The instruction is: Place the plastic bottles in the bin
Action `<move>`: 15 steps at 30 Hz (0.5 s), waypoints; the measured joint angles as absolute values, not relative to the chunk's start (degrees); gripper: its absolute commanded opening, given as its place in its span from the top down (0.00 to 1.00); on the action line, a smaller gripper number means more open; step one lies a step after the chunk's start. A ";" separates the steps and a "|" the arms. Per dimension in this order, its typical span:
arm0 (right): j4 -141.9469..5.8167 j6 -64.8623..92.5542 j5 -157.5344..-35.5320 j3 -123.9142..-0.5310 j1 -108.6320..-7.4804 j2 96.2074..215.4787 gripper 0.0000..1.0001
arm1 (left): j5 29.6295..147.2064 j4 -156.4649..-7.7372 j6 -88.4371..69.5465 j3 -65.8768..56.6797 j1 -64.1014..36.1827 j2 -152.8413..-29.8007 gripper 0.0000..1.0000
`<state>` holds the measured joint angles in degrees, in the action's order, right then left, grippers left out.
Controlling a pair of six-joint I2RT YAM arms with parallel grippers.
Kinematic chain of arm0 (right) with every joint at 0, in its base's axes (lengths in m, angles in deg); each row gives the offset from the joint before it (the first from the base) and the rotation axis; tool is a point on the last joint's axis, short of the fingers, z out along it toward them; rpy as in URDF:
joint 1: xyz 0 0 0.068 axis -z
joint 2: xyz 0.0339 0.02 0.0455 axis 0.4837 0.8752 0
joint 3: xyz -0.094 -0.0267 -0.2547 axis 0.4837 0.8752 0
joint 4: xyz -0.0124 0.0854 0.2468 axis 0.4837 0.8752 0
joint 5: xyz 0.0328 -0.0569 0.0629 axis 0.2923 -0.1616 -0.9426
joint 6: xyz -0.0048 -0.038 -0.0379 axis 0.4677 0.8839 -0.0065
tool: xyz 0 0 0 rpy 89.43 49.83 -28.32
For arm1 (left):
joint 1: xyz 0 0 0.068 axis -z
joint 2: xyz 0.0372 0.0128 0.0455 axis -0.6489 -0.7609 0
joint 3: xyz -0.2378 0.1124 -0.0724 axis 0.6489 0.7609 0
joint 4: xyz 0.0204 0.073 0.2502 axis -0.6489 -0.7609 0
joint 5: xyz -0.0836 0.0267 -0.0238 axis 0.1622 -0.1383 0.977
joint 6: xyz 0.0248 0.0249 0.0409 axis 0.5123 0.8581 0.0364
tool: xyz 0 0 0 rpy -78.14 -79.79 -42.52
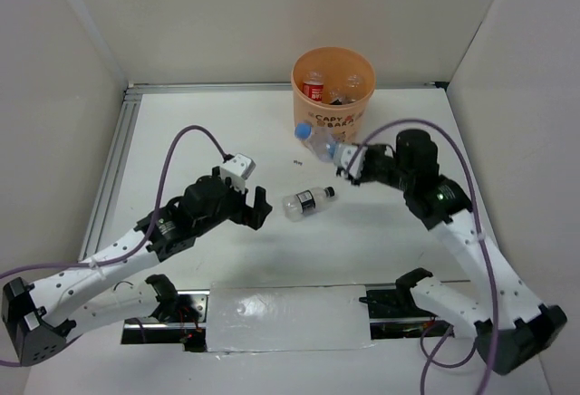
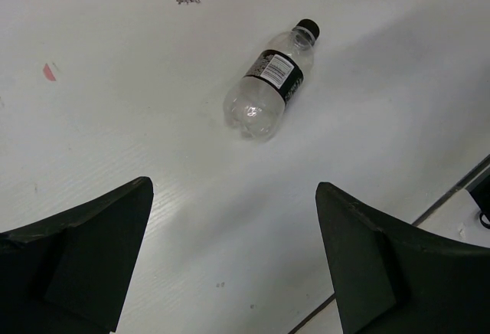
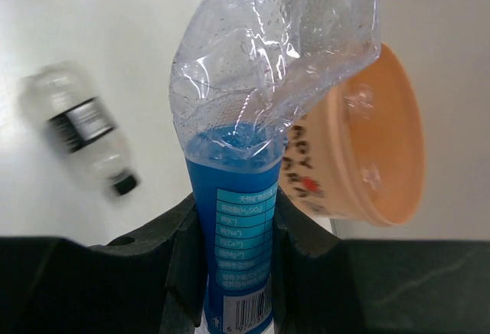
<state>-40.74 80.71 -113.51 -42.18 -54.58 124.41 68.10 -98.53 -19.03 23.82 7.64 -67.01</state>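
Note:
My right gripper is shut on a crumpled clear bottle with a blue label, squeezing the label part, and holds it just in front of the orange bin. The bin holds several bottles. A clear bottle with a black label and cap lies on the table between the arms; it shows in the left wrist view and the right wrist view. My left gripper is open and empty, just left of that bottle.
White walls close the table on the left, back and right. A metal rail runs along the left edge. A small dark speck lies on the table.

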 measured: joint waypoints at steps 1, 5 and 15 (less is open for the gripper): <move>-43.03 79.34 -113.49 -44.39 -52.74 128.41 0.70 | 68.74 -98.07 -18.92 23.82 7.64 -67.84 0.00; -52.21 73.32 -113.27 -57.42 -45.75 144.65 0.68 | 71.36 -95.58 -18.60 23.80 7.88 -73.58 0.00; -55.69 63.51 -118.24 -89.63 -39.52 174.00 0.32 | 74.27 -90.03 -14.05 17.40 10.92 -88.45 0.00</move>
<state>-55.69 63.51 -118.24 -89.63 -39.52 174.00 74.27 -90.03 -14.05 17.40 10.92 -88.45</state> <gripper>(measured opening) 0.532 1.001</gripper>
